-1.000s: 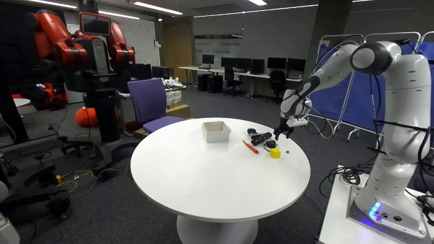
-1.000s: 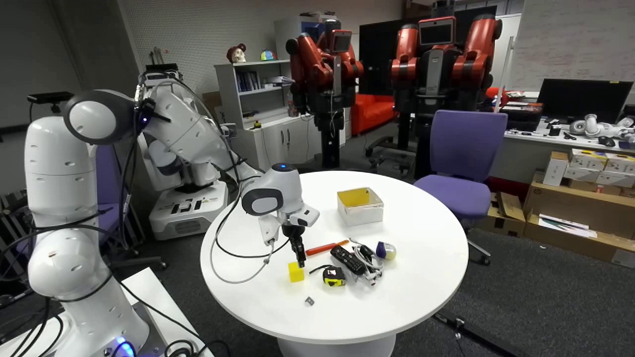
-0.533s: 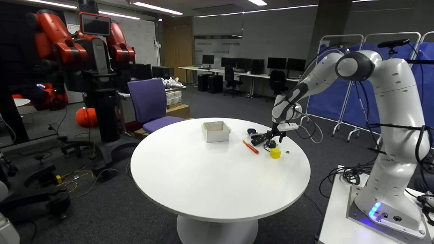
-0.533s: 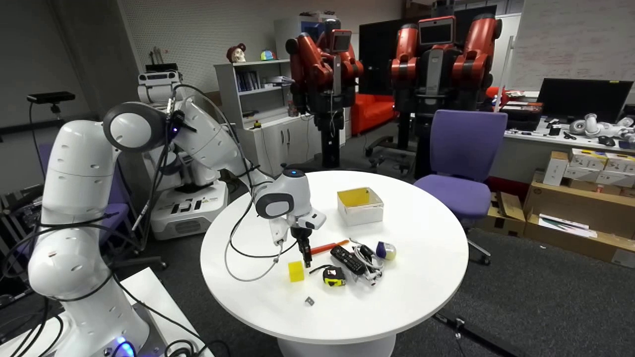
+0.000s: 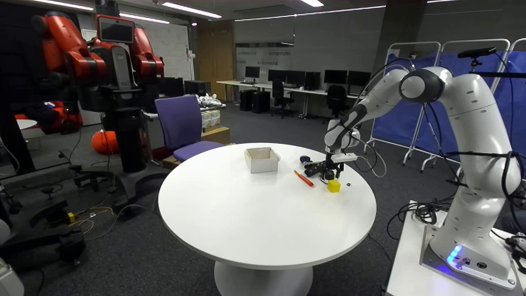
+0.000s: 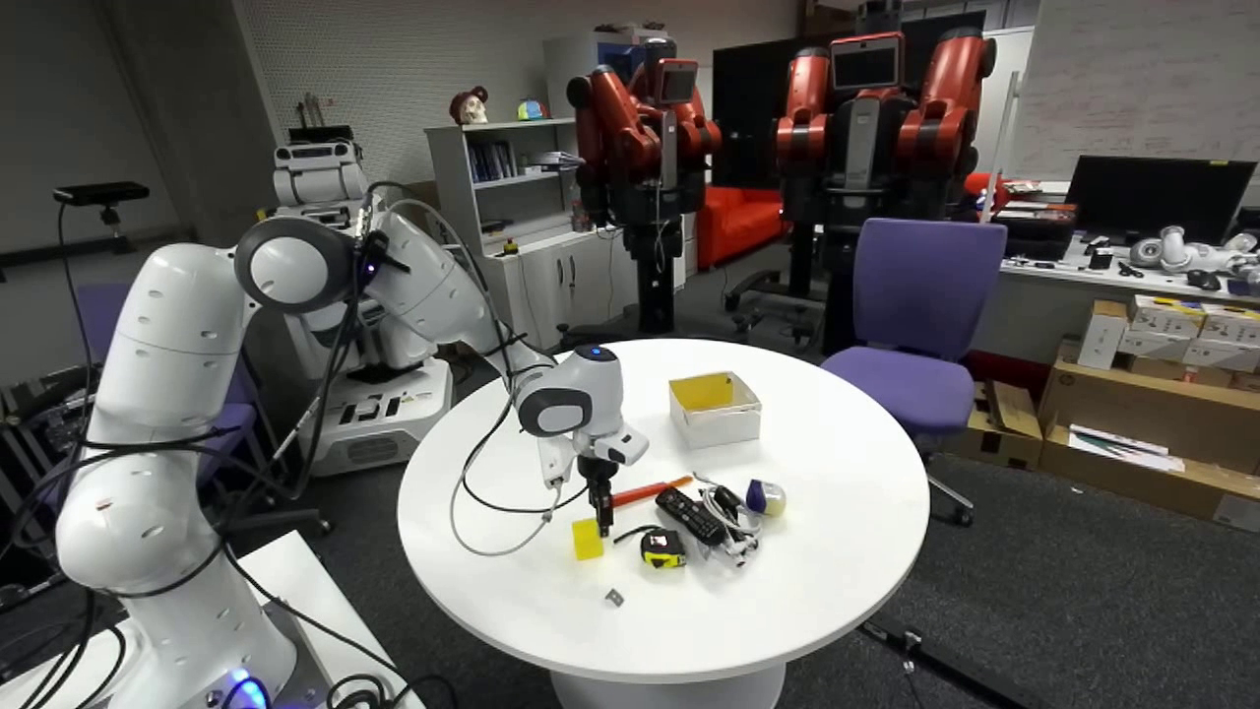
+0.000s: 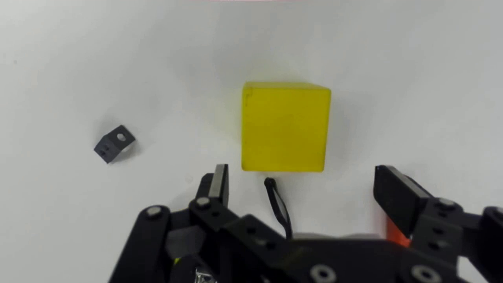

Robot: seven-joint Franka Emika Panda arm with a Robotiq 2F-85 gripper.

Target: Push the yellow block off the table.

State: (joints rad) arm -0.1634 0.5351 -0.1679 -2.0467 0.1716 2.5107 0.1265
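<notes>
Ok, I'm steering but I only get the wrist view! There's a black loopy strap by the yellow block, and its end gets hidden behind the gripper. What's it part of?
Observer: In an exterior view, that black strap runs to a tape measure.

Operator: Cool! And is the yellow block near the edge or what?

Observer: In both exterior views it sits closer to the rim of the table on the robot base side than to the opposite rim.

Operator: Is there anything up there I can't see at all?

Observer: Yes, an open-topped white box stands there too.
</notes>
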